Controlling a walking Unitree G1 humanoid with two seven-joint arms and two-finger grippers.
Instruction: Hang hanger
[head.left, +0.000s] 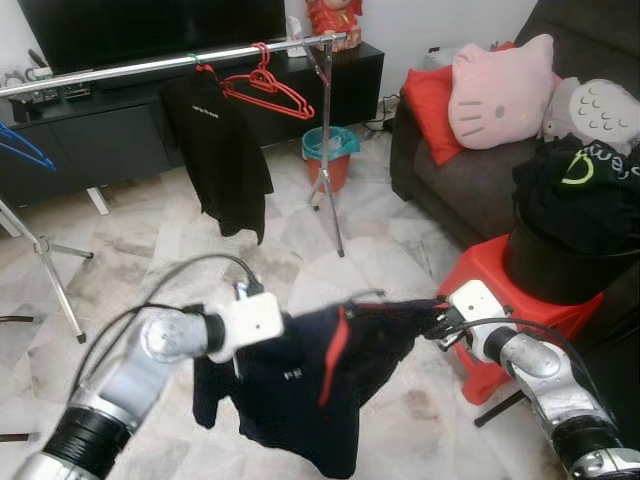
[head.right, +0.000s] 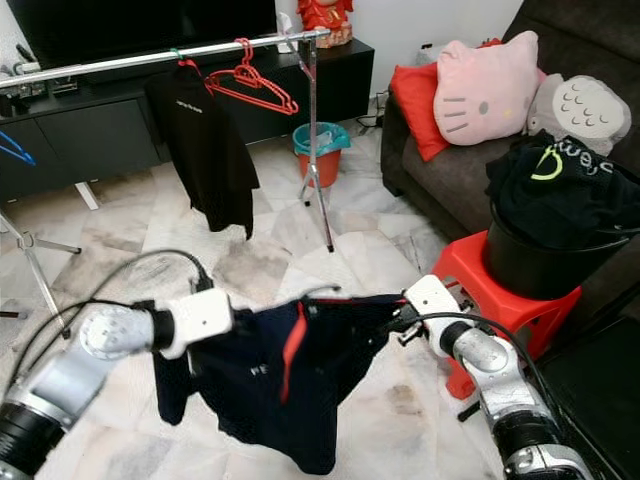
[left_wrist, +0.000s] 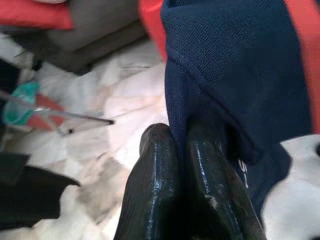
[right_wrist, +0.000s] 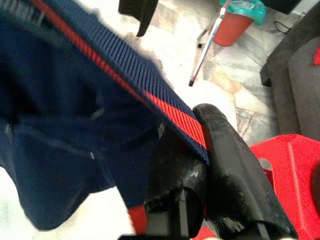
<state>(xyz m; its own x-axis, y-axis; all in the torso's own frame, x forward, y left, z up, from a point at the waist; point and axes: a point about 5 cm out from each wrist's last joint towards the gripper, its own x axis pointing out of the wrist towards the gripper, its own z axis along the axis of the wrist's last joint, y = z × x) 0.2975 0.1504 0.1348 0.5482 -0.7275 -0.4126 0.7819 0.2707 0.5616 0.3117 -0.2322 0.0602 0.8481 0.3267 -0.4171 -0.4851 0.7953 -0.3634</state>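
Observation:
A navy shirt (head.left: 300, 385) with red trim hangs stretched between my two grippers, low over the tiled floor. A thin dark hanger hook (head.left: 366, 296) pokes up from its top edge. My left gripper (left_wrist: 181, 145) is shut on the shirt's navy fabric at one end. At the other end my right gripper (right_wrist: 195, 130) pinches the red-striped edge, shut on it. Further back, a silver clothes rail (head.left: 150, 66) carries two red hangers (head.left: 268, 90) and a black shirt (head.left: 222, 150).
The rack's upright pole and legs (head.left: 330, 180) stand ahead, with a teal and red bucket (head.left: 330, 150) behind them. A red stool (head.left: 500, 290) holding a black bin of clothes (head.left: 570, 220) is close on my right, beside a dark sofa (head.left: 470, 180). A blue hanger (head.left: 20, 145) is at far left.

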